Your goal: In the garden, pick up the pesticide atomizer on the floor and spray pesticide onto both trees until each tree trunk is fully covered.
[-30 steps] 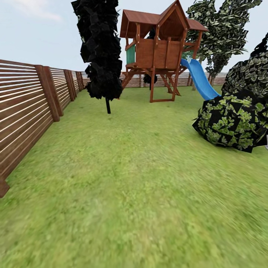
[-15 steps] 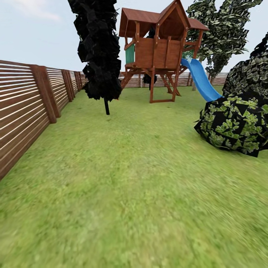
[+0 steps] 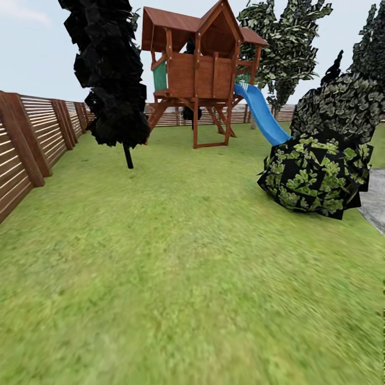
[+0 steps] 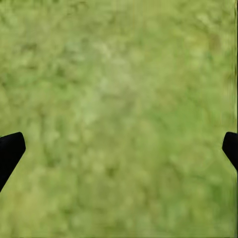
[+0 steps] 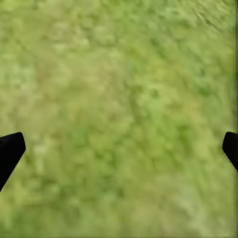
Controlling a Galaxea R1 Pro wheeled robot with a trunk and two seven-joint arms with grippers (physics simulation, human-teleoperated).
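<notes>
Head view: my camera has swung right, bringing a grey paving edge (image 3: 375, 203) beside the bush (image 3: 315, 174); both grippers' fingers (image 4: 11, 151) spread, empty, atomizer unfound.

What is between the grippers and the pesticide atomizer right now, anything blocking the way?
Cannot be judged: the atomizer is not in sight. Both the left gripper and right gripper are open over bare lawn. Ahead stand a bush and a strip of grey paving at the right edge.

One wooden playhouse (image 3: 198, 75), one blue slide (image 3: 262, 115), two round bushes (image 3: 315, 176), one slatted fence (image 3: 32, 139).
</notes>
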